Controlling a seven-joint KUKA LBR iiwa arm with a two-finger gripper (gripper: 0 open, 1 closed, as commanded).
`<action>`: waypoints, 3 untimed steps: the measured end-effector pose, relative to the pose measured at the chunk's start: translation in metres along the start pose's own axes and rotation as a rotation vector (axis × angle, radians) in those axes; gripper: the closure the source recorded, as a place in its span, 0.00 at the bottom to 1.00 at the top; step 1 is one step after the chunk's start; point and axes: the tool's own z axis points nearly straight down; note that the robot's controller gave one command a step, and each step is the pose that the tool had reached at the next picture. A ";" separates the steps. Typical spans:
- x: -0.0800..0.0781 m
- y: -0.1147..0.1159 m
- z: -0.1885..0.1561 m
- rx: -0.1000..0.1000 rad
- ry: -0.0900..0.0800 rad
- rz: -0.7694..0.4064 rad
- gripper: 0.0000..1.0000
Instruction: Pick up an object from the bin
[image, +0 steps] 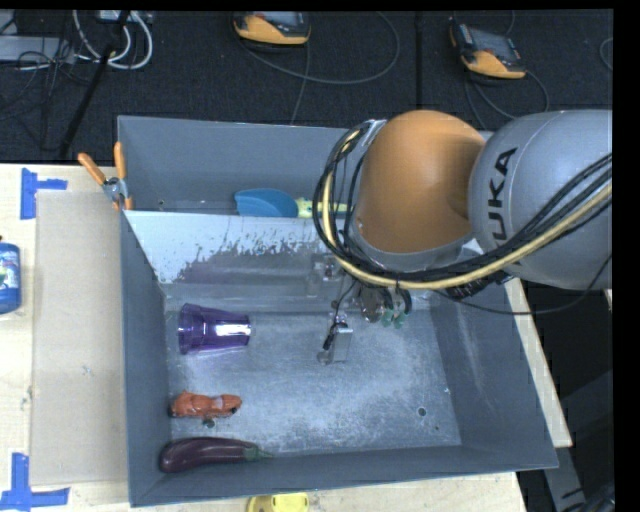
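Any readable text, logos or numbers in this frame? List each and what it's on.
"UKA": on the grey arm housing, letters running up its side; anything before them is hidden by the orange cover.
No text shows on the purple cup, orange toy or aubergine.

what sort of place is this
Probably a robotics lab's bin-picking test rig: a KUKA arm hangs its tool over a grey metal bin holding a purple cup and a toy aubergine, with loose cables behind.

pincer (334, 343) in grey bin (490, 380), near purple cup (212, 330)
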 end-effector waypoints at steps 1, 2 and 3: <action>-0.025 0.026 0.046 -0.001 -0.009 0.002 0.00; -0.031 0.035 0.075 0.000 0.003 0.009 0.00; -0.034 0.065 0.087 0.001 -0.003 -0.045 0.00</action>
